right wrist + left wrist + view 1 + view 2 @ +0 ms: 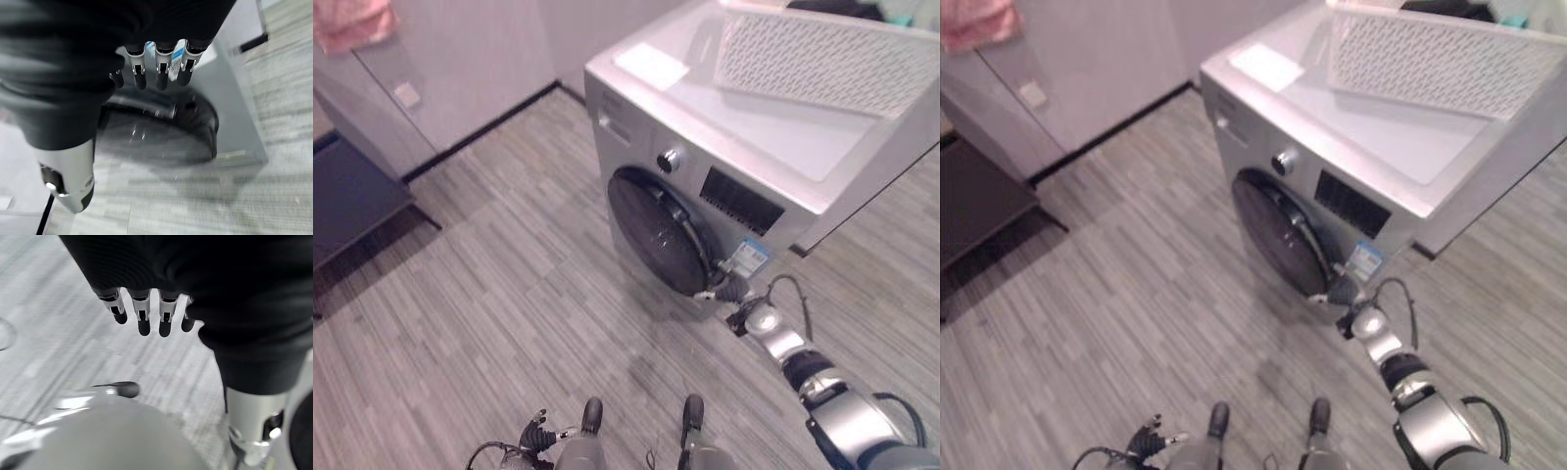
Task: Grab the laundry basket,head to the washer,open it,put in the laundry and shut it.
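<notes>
Right hand (732, 290) at the door's (656, 230) 4 o'clock edge, fingers (161, 73) hanging straight, holding nothing. Door shut. Basket (822, 59) atop the washer (754, 147), at 1 o'clock. Left hand (146, 308) low at 7 o'clock, fingers relaxed, empty.

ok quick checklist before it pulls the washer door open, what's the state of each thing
1. Right hand at the door's right edge: ok, it sits by the rim of the washer door.
2. Grip on the door: cannot tell; in the right wrist view the fingers look fairly straight in front of the door, with nothing seen held.
3. Door state: it looks shut or nearly so; cannot tell if it is latched.
4. Laundry basket placed: ok, it rests on top of the washer, away from the door.
5. Left hand free: ok, open, low over the floor.
</notes>
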